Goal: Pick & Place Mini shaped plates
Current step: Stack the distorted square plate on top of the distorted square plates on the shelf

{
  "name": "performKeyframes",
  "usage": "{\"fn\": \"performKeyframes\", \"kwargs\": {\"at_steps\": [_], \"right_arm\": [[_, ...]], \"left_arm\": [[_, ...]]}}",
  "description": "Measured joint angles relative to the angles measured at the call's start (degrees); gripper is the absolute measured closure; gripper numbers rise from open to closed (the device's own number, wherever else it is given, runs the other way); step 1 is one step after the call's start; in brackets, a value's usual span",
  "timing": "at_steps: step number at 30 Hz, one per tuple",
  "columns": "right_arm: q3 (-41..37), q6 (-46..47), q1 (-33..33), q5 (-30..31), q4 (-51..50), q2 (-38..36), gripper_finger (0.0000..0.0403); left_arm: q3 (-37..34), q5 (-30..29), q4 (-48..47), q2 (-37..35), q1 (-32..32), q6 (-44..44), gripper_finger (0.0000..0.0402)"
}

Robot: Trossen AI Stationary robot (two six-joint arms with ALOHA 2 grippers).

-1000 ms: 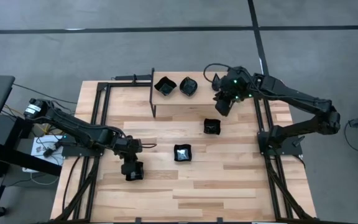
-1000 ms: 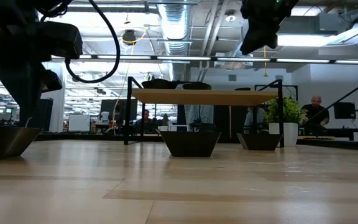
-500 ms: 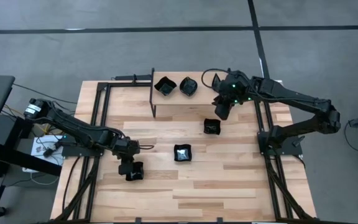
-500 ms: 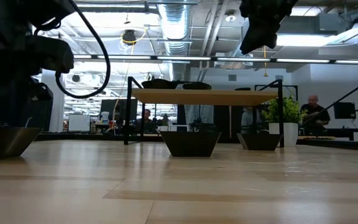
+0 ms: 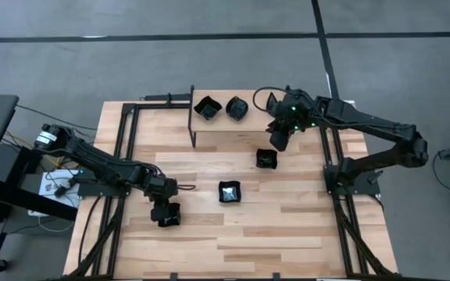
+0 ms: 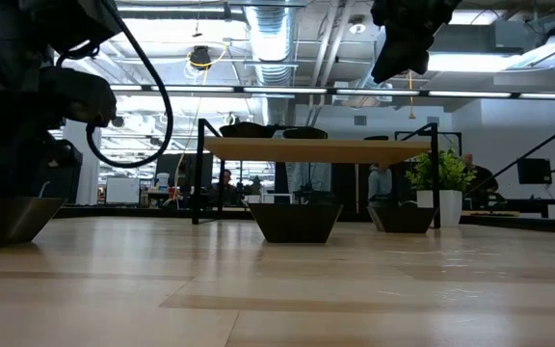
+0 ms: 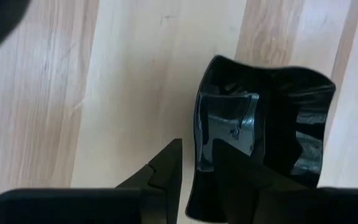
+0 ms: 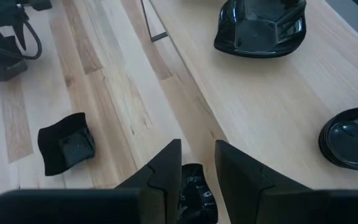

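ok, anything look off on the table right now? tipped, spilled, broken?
Nothing stands out. Three plates sit on the raised shelf, two lie upright on the table, none tipped or visibly cracked. The left gripper straddles the rim of a sixth plate; the right gripper hovers above the shelf.

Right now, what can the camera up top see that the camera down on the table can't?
Only the top view shows the three black dishes on the shelf from above and the left gripper at its square dish. Only the low view shows the green plant and people in the room behind. Both show the wooden shelf and two dishes on the table.
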Motion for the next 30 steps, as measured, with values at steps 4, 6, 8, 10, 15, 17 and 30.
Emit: {"fn": "performKeyframes", "kwargs": {"at_steps": [4,6,8,10,15,17,30], "right_arm": [[0.01,0.0,0.0,0.0,0.0,0.0,0.031],[-0.01,0.0,0.0,0.01,0.02,0.0,0.031],[-0.01,0.0,0.0,0.01,0.01,0.0,0.031],[-0.01,0.0,0.0,0.01,0.01,0.0,0.031],[-0.01,0.0,0.0,0.01,0.0,0.0,0.031],[-0.01,0.0,0.0,0.0,-0.01,0.0,0.031],[-0.01,-0.02,0.0,0.01,0.0,0.0,0.031]], "left_arm": [[0.02,-0.46,1.0,-0.03,0.01,-0.81,0.0312],[0.02,-0.48,1.13,-0.34,-0.01,-0.96,0.0312],[0.02,-0.5,1.22,-0.32,0.0,-0.92,0.0313],[0.02,-0.52,1.28,-0.32,-0.01,-0.91,0.0319],[-0.1,-0.58,1.84,0.57,0.0,-0.59,0.0347],[-0.13,-0.61,2.14,0.83,-0.01,-0.59,0.0358],[-0.11,-0.6,3.47,-0.08,0.0,-1.14,0.0394]]}}
